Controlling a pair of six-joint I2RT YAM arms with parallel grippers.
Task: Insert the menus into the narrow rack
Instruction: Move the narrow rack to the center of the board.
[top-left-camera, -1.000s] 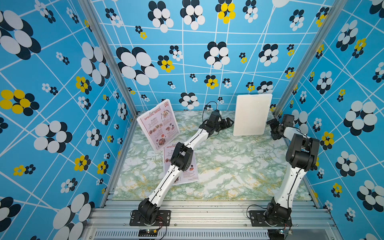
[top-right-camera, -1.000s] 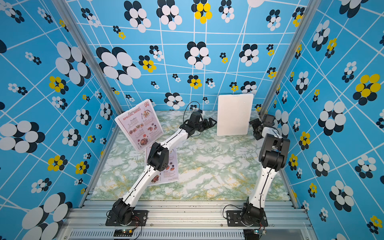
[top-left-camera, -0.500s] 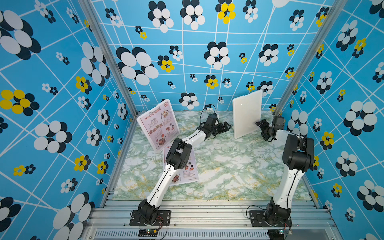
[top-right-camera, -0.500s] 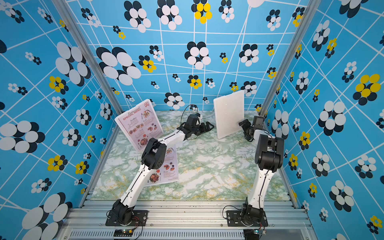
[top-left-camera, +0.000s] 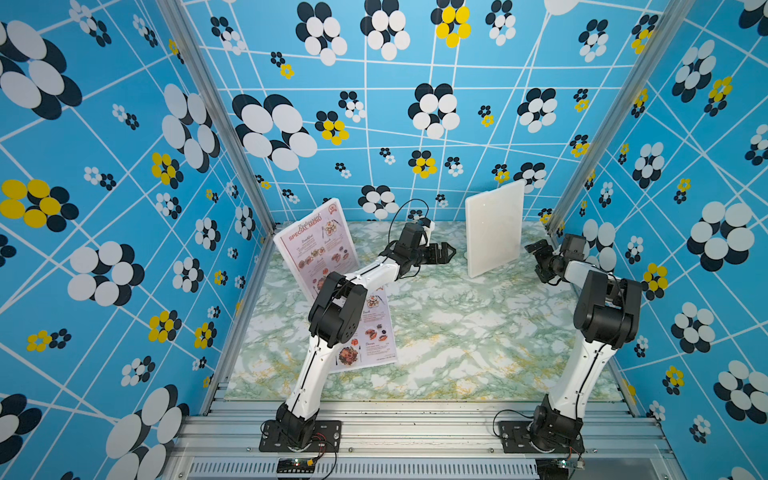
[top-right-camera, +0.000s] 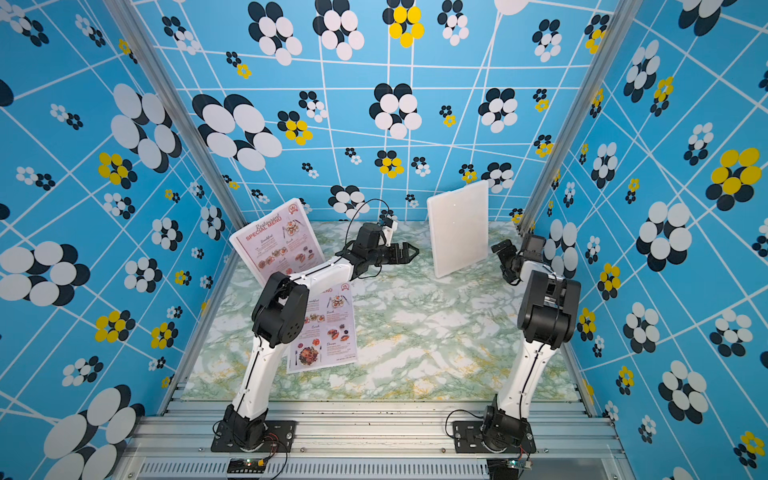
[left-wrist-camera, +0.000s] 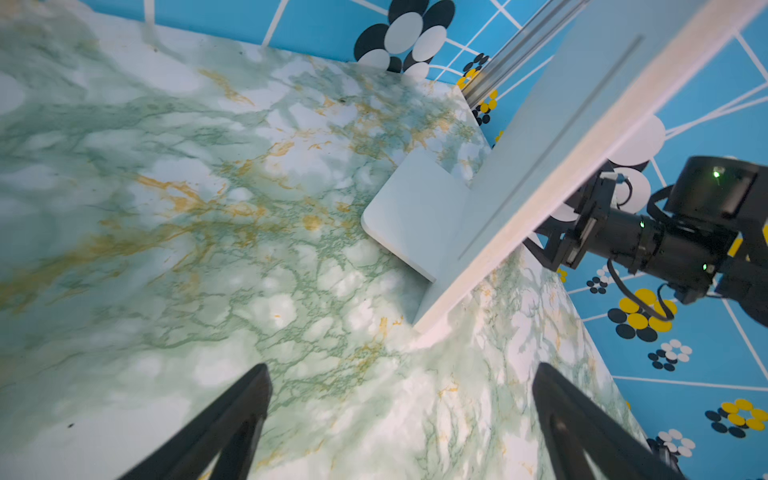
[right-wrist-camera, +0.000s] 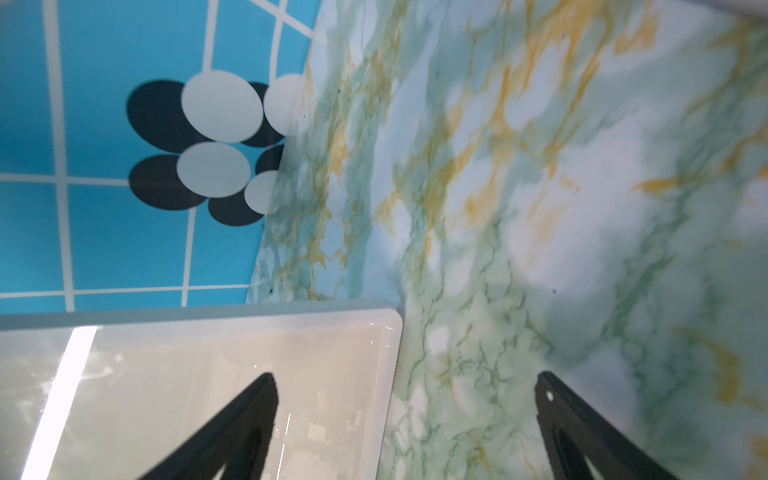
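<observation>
The rack is a white upright slab on a flat foot, standing at the back right and turned at an angle. One pink menu stands upright near the left wall. A second menu lies flat on the table, partly under my left arm. My left gripper hangs open and empty just left of the rack. My right gripper is open and empty, just right of the rack, not touching.
The marble-patterned table is walled on three sides by blue flowered panels. Metal corner posts stand at the back corners. The rack's foot plate juts out onto the table toward my left gripper.
The rack has turned from facing front to an angle. My right gripper came in against it, then drew back slightly to the right. My left gripper shifted a little to the left.
</observation>
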